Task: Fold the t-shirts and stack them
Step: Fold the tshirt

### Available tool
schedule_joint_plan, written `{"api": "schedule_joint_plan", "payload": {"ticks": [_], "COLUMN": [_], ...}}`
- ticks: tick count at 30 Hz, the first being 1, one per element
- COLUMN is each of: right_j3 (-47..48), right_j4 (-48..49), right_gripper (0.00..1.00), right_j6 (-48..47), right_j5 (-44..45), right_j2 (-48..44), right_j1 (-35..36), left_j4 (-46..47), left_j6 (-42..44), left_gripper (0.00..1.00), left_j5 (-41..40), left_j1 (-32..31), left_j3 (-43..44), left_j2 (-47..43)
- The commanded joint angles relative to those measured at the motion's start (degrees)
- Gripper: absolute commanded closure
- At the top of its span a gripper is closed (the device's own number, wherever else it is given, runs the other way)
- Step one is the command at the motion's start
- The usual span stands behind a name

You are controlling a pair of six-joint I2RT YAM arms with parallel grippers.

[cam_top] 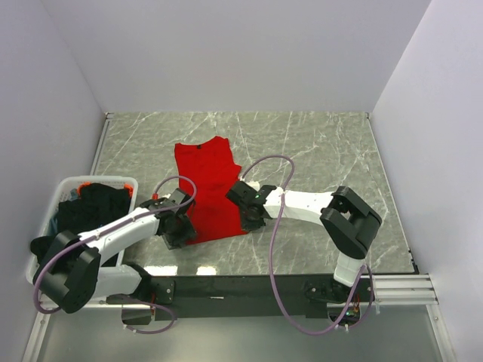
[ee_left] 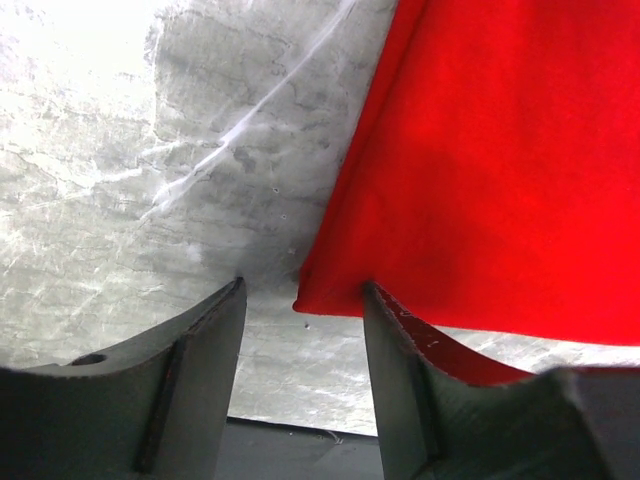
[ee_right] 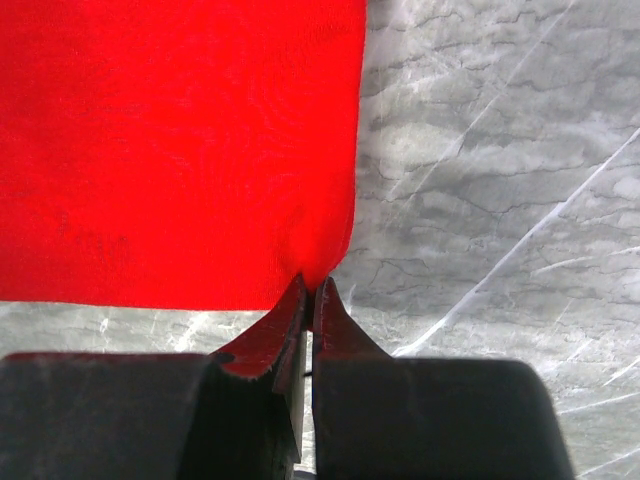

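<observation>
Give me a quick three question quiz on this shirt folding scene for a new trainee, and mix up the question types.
1. True or false: the right gripper is shut on a corner of the red t-shirt.
2. Where do the black t-shirts lie? A) in the white basket B) spread flat beside the red one C) under the red one
3. Fill in: the jaws of the left gripper stand ____ at the red t-shirt's other near corner.
Key: 1 true; 2 A; 3 open.
</observation>
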Motion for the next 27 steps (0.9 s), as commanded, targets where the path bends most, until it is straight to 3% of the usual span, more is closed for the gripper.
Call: {"api": "schedule_joint_plan", "payload": {"ticks": [1, 5, 12, 16, 21, 27], "right_j3": [-2.03, -2.12, -1.85, -1.85, -2.21, -10.1], "right_j4": [-4.64, -4.56, -4.64, -4.56, -4.47, -6.05], "right_gripper": [1.0, 1.0, 1.0, 1.0, 1.0, 1.0], "right_j6": [-0.59, -0.77, -1.12, -1.12, -1.56, -2.44], "right_j5": [-0.17, -0.17, -0.08, 0.01, -0.69, -6.93], "right_j2": [3.06, 2.79, 1.83, 1.82, 1.74, -5.28], "right_j1": [0.67, 0.76, 0.67, 0.67, 0.49, 0.58], "left_j4": [0.42, 0.68, 0.68, 1.12, 1.03, -6.52], "left_j6": [0.51, 0.42, -0.46, -1.07, -1.08, -0.9], "left_gripper": [0.46, 0.49, 0.7, 0.76, 0.99, 0.99], "left_j5": [0.44, 0.61, 1.84, 2.8, 3.25, 3.6], "left_j1": [-0.56, -0.91, -1.52, -1.88, -2.49, -5.91], "left_j3": [0.04, -0.05, -0.93, -1.11, -1.19, 1.7], "left_j2": [2.07, 3.57, 6.64, 7.61, 8.84, 6.65]}}
